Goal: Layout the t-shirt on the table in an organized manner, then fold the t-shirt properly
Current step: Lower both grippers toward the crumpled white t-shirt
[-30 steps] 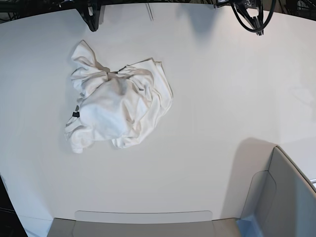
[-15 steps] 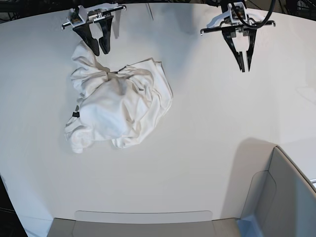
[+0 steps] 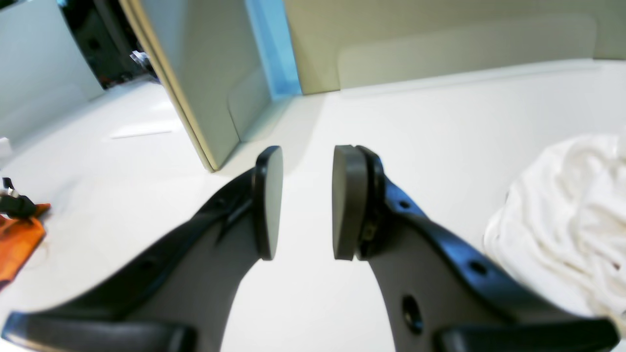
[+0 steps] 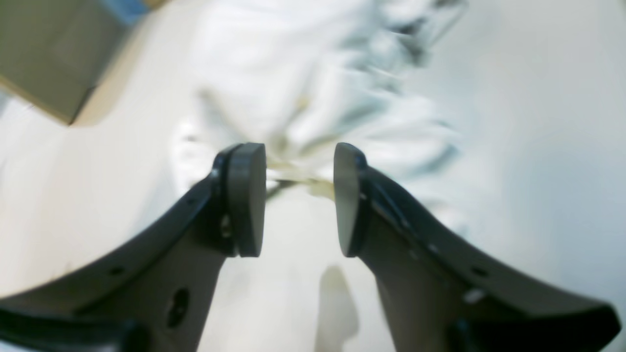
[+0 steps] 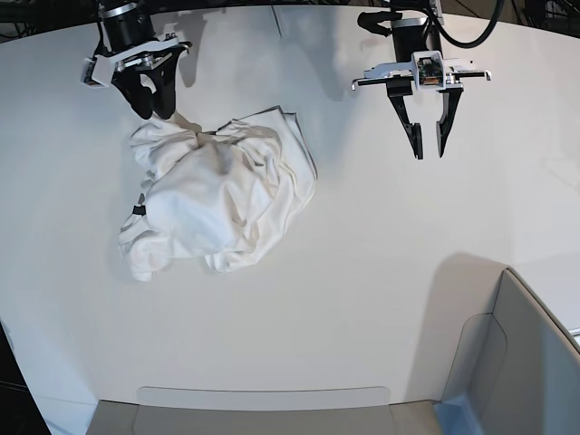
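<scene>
t-shirt (image 5: 213,195) under right end effector (image 5: 154,109)

white table (image 5: 381,236), crumpled white t-shirt (image 5: 213,195) lying on its left part, grey-white bin (image 5: 521,353) at corner

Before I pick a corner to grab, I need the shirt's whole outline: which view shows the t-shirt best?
The base view: the crumpled t-shirt lies in sight on the table, all but its upper left tip, which the right gripper hides. The left wrist view catches only one edge at its right border; the right wrist view shows it close but blurred.
</scene>
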Tool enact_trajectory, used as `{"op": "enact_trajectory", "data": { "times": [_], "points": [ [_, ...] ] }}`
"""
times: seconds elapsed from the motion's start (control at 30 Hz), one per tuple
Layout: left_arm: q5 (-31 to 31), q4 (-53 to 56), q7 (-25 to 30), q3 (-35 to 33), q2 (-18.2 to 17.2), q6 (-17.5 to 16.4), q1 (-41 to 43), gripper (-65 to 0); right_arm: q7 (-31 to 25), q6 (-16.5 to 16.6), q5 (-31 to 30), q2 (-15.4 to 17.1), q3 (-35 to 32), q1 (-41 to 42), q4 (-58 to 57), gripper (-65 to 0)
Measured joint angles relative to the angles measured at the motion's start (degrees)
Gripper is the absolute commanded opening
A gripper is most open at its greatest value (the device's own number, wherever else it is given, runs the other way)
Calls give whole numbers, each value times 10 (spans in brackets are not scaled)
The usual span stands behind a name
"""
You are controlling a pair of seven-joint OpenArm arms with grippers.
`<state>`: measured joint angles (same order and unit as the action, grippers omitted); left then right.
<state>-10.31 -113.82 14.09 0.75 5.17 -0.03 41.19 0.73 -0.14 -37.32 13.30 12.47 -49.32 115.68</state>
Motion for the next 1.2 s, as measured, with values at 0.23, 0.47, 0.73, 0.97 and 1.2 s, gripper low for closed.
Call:
{"op": "enact_trajectory", "data": {
  "times": [0.23, 0.47, 0.73, 0.97, 1.2],
  "points": [
    [0, 0, -31, 0, -12, 0, -17, -466, 156, -1, -45, 2, 91, 40, 0, -394],
    [0, 2, -34, 0, -12, 0, -33, -466, 352, -1, -43, 61, 108, 107, -1, -394],
    [0, 2, -34, 0, -12, 0, -36, -466, 406, 16, -39, 107, 63, 134, -1, -395],
    [0, 3, -34, 0, -11, 0, -44, -466, 451, 18, 112, 52, 25, 193, -5, -394],
    [3, 3, -34, 0, -10, 0, -45, -466, 499, 27, 268, -16, -16, 237, -5, -395]
  ]
}}
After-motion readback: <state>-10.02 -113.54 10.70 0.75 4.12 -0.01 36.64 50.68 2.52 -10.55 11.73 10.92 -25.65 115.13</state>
